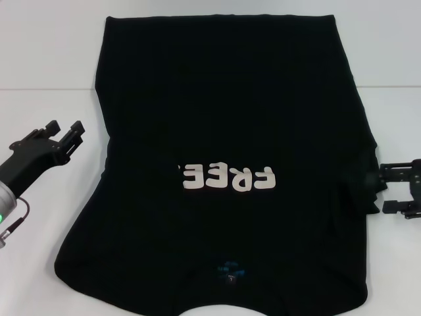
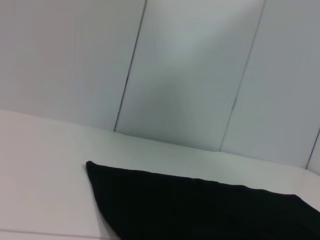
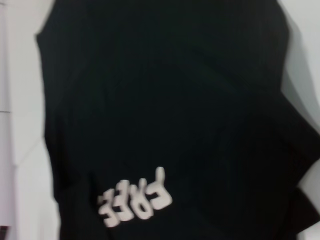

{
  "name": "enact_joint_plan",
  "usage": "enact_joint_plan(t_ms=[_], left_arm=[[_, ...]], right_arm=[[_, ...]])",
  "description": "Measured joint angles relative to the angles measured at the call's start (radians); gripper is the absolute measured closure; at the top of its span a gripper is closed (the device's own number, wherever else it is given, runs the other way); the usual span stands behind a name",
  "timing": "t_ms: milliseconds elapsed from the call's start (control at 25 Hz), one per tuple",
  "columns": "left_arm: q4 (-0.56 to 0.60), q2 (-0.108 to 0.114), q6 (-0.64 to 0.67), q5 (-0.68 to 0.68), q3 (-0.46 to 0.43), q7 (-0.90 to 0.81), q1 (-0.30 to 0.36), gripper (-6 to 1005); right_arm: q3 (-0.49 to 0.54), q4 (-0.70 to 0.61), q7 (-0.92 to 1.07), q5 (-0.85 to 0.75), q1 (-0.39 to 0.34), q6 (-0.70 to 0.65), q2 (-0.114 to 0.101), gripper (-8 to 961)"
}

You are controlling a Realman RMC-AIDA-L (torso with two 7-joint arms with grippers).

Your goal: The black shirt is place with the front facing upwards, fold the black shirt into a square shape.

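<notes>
Clearly soft and limp, the black shirt point(image 1: 223, 164) lies flat, front up, on the white surface point(image 1: 46, 66); pinch it at the side hems. Beside its edges wait the left gripper point(image 1: 66, 136) and right gripper point(image 1: 393, 186), both open and empty.

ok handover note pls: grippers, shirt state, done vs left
Left gripper: open, empty, above the table off the shirt's left edge, not touching it.
Right gripper: open, empty, at the shirt's right edge beside the bunched sleeve area.
Black shirt: lying on the table front up, "FREE!" letters showing, collar and blue neck label toward the robot, hem at the far side. Left sleeve looks tucked in already; the right side is rumpled.
Done: at most the sleeve tucks.
Left: the body folds into a square.
</notes>
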Motion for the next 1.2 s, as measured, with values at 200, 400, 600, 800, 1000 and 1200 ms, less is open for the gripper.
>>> enact_joint_plan(t_ms=[200, 400, 600, 800, 1000, 1200], left_arm=[[0.0, 0.001, -0.001, -0.002, 0.0, 0.008, 0.0, 459], [0.0, 0.001, -0.002, -0.003, 0.001, 0.014, -0.004, 459], [0.0, 0.001, -0.002, -0.003, 0.001, 0.015, -0.005, 459], [0.0, 0.0, -0.002, -0.004, 0.001, 0.022, -0.004, 459], [0.0, 0.0, -0.002, -0.004, 0.001, 0.025, 0.0, 459], [0.0, 0.0, -0.002, -0.004, 0.001, 0.025, 0.001, 459]], right_arm=[[0.0, 0.001, 0.009, -0.039, 0.014, 0.026, 0.01, 153], [-0.001, -0.004, -0.012, -0.037, 0.005, 0.064, 0.026, 194], [-0.004, -0.002, -0.035, -0.036, 0.018, 0.088, 0.048, 235], [-0.013, -0.004, -0.037, -0.038, 0.028, 0.103, 0.061, 276], [-0.02, 0.001, -0.037, -0.039, 0.027, 0.137, 0.062, 343], [-0.02, 0.004, -0.045, -0.038, 0.026, 0.168, 0.065, 344]])
